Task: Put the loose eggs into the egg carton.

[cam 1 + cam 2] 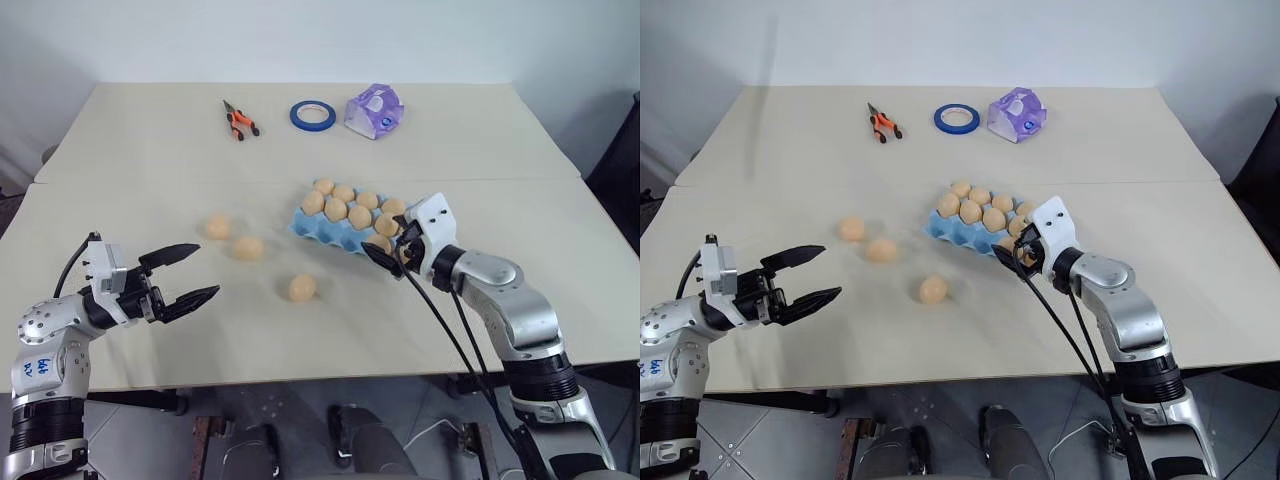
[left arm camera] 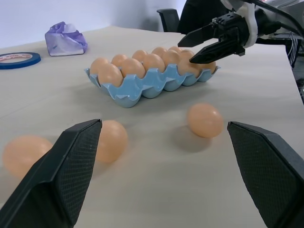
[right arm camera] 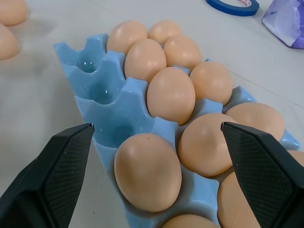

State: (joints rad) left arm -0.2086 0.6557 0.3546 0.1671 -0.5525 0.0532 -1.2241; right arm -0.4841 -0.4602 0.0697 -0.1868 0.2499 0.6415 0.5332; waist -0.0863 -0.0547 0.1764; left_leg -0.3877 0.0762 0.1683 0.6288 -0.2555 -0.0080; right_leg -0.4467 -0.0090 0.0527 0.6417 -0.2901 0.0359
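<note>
Egg carton [image 1: 318, 228]: light blue moulded tray of rounded cups, mid-worktop [image 1: 150, 160], holding smooth tan-orange eggs; three cups along one edge empty. Loose eggs [image 1: 302, 288]: three, oval, on the bare worktop left of the carton. Right pincer [image 1: 388, 256]: fingers apart, at the carton's near end. Left pincer [image 1: 185, 276]: fingers apart, empty, near the loose eggs.

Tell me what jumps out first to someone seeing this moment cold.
The light blue egg carton mid-table, nearly full of tan eggs, with the right gripper open at its near end. Three loose eggs lie on the table left of the carton, ahead of the open left gripper. Pliers, a blue tape ring and a purple packet sit along the far side.
</note>
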